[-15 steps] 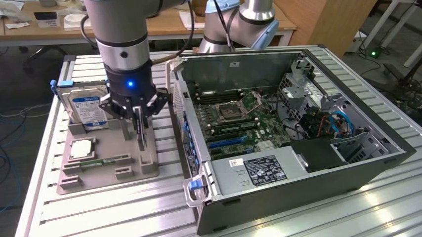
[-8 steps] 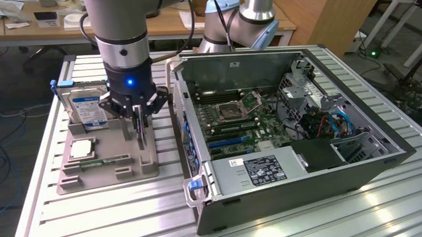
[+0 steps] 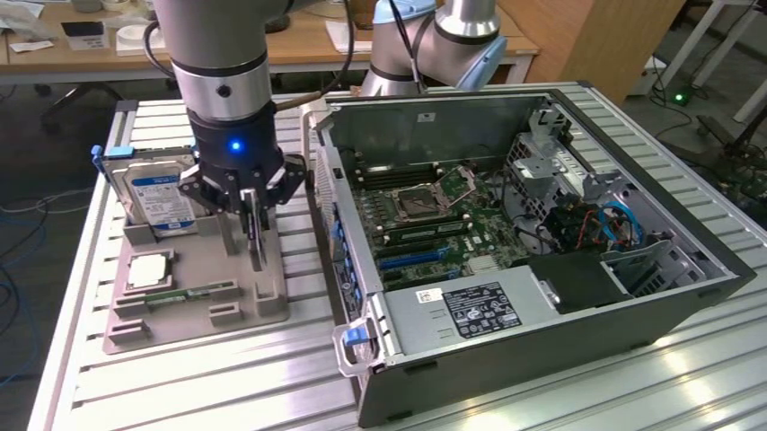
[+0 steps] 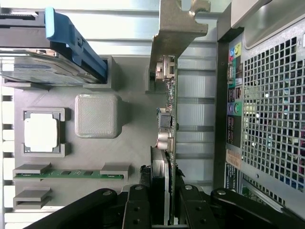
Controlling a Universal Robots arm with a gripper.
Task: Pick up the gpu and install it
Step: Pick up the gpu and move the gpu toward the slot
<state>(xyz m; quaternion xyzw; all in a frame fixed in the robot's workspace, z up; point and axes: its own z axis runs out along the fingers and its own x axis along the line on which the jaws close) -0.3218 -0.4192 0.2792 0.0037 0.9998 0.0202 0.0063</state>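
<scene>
The end effector (image 3: 251, 215) is gripping the gpu (image 4: 170, 114), its two black fingers pressing on the flat faces of the card, probably because the thin edges are giving no good hold. The gpu is standing on its long edge at the side of the grey holder tray (image 4: 128, 157) nearest to the open computer case (image 3: 671, 301); I cannot tell if it is already leaving its slot. The card is showing a green circuit board, a dark cooler and a silver metal bracket with a bent end. In the matte plastic tray, shaped pockets are keeping a boxy hard drive (image 3: 162, 199), a square processor (image 4: 43, 133) and a narrow memory stick (image 4: 66, 173) ready for picking. Everything is resting on a ribbed aluminium desk (image 3: 180, 386).
</scene>
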